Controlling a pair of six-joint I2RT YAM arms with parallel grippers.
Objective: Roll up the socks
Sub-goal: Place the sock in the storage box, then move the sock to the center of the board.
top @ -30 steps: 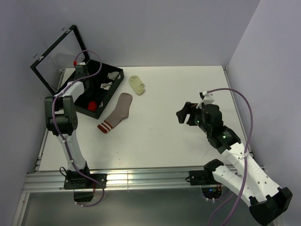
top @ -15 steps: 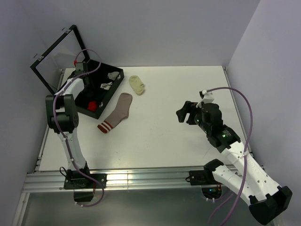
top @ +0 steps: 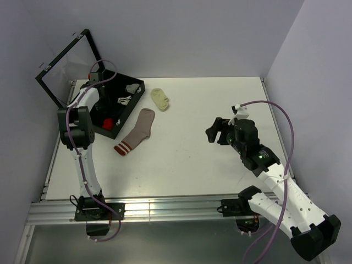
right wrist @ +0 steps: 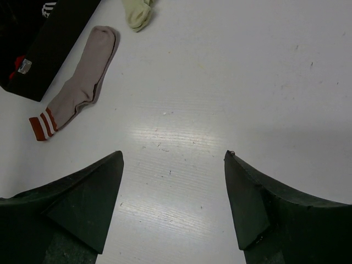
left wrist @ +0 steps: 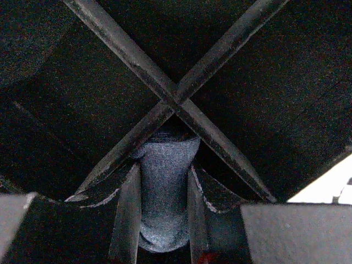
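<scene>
Knit blue-grey sock (left wrist: 165, 212), pinched in left claw (left wrist: 164, 171)

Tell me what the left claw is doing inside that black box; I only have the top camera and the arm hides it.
Observer: On its wrist camera, the left claw is shut on a blue-grey sock, fabric squeezed between its fingers.
Operator: Anything around it?
Observer: Two dark bars cross in an X just beyond the sock.
Operator: And the right claw?
Observer: Open wide, with only bare table between its tips.
</scene>
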